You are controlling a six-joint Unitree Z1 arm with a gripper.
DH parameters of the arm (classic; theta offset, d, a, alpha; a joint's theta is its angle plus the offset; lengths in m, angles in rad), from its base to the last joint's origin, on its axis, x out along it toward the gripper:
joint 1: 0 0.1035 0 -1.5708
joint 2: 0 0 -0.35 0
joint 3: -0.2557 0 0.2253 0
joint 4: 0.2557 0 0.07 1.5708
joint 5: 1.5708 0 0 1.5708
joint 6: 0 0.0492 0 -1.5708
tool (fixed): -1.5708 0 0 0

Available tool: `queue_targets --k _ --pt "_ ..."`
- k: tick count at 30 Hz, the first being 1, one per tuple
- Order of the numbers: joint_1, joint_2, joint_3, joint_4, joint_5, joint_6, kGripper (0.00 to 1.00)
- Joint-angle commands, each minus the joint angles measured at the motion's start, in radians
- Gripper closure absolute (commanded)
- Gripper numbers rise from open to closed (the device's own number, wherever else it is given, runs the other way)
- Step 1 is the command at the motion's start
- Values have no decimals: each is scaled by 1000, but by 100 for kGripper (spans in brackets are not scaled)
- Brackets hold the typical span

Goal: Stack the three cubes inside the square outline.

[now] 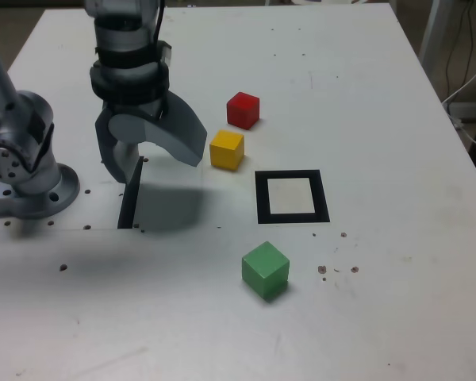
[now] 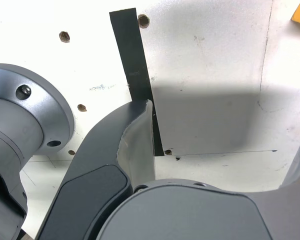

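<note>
Stacking not begun: all three cubes outside the square outline, gripper empty.

Taking the square outline (image 1: 292, 196) as reference in the exterior view: its pale centre is unoccupied; the yellow cube (image 1: 227, 149) sits near its upper-left corner, the red cube (image 1: 243, 109) just beyond the yellow one and apart from it, and the green cube (image 1: 265, 270) near below the frame. The cubes stand singly, apart from one another, presumably so each can be gripped separately. The gripper (image 1: 155, 159) hangs well to the outline's left, over the black strip (image 1: 130, 196), jaws spread fully wide, holding nothing and touching no cube.
</note>
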Motion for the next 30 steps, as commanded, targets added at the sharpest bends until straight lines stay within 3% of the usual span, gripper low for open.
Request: queue_targets --k 1,14,23,30 --pt "-1 7 -1 6 5 0 1" --pt "70 28 -90 99 90 66 2" --pt "233 118 -300 134 183 281 3" --pt "368 247 -475 167 216 479 4"
